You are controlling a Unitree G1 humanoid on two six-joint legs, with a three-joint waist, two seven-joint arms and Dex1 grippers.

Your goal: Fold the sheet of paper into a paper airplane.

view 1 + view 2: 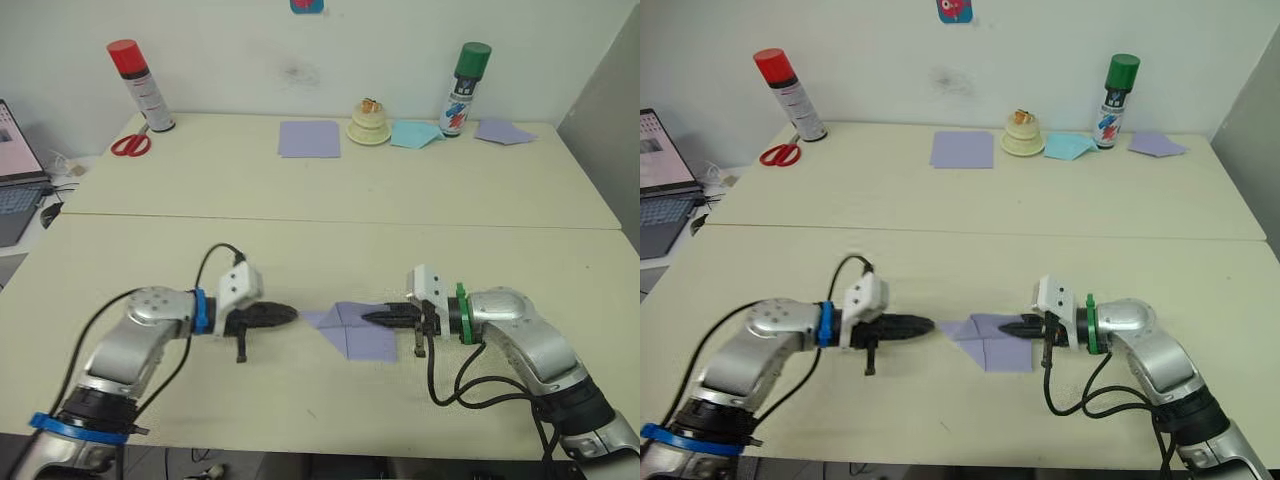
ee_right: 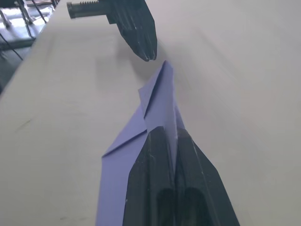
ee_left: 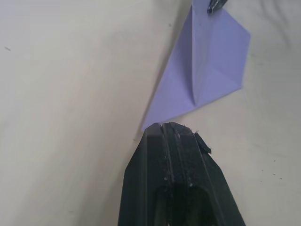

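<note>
- The left claw, low and left of centre in the left eye view, has its black fingers pressed together on nothing; its tip sits just beside the paper's pointed nose, not touching it.
- The right claw, right of centre, is nipped shut on a raised fold of the sheet of paper.
- That lavender sheet lies at lower centre on the desk, already partly folded into a pointed shape, the nose towards the left claw.
- Risk, as I judge it: with only one claw pinching, a pull could drag or tear the thin paper, or skew the crease.
- Under the right claw's fingers the fold is hidden, so how much paper is caught is hard to tell.
</note>
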